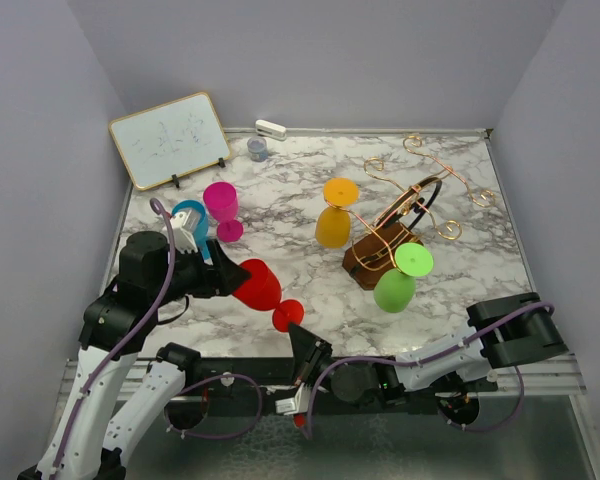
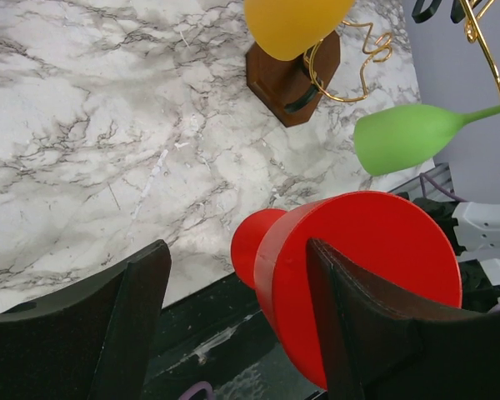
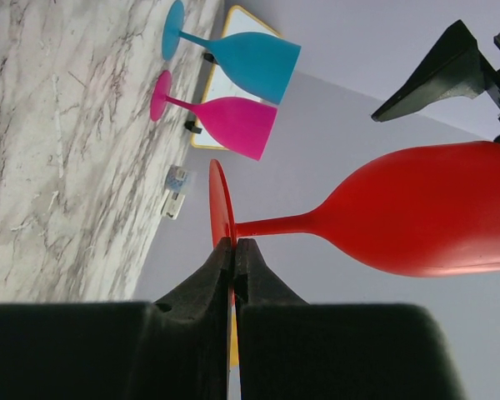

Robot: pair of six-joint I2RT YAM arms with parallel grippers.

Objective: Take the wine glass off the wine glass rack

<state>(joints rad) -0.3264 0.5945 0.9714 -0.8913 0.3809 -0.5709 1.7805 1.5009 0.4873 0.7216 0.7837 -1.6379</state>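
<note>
The red plastic wine glass (image 1: pixel 260 287) is off the copper wire rack (image 1: pixel 368 262), which stands well beyond both claws. The right claw (image 3: pixel 234 243) is fully closed, pinching its foot rim. The left claw (image 2: pixel 235 248) gapes wide around the bowl and grips nothing. Next, I judge, it must close gently. Whether it touches the bowl I cannot tell.

1. The whiteboard (image 1: pixel 170 138), at about eleven o'clock on the table (image 1: pixel 280 200), carries faint scribbles; none can be read.
2. The small jar (image 1: pixel 257 149), near twelve o'clock, has a bluish wrap, too small to read.
3. Nothing else shows legible lettering.
</note>
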